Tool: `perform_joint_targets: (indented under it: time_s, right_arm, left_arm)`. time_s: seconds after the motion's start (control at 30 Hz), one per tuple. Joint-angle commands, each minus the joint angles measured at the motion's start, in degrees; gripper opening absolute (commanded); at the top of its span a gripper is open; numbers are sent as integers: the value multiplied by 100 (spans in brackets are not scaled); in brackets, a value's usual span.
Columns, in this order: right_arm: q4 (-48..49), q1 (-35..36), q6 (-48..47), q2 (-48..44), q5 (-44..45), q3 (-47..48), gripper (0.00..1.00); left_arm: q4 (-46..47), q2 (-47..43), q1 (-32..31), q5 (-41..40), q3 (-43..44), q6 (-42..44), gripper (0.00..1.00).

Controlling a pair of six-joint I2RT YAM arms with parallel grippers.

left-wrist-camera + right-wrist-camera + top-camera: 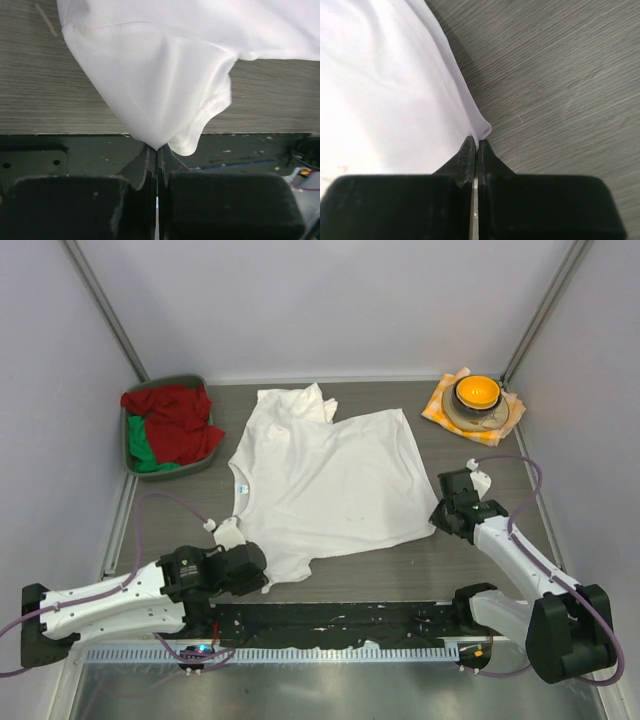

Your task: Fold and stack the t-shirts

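Both your pincers are clenched on the white t-shirt [335,475], left gripper [157,154] on near sleeve [165,95], right gripper [477,146] on near hem corner [481,129]; it lies on the table [400,575] beyond both, collar [238,480] left.

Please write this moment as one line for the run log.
t-shirt: spread on table | left claw: shut on near sleeve | right claw: shut on hem corner | fold: not begun
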Motion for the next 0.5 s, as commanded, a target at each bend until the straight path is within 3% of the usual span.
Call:
perform_joint_targets:
  time_s: [0.0,0.2,0.47]
  right_arm:
    - [-406,-16,-138,-296,297,564,1]
    - [-494,-8,-147,-349,464,829,1]
    - [-257,-16,-50,240,420,1127,1]
  left_arm:
    - [-270,-68,-14,-499,663,287,0]
    - [-647,-94,-23,-973,1471,542,0]
    - [-1184,116,-14,-1562,2561,849,0]
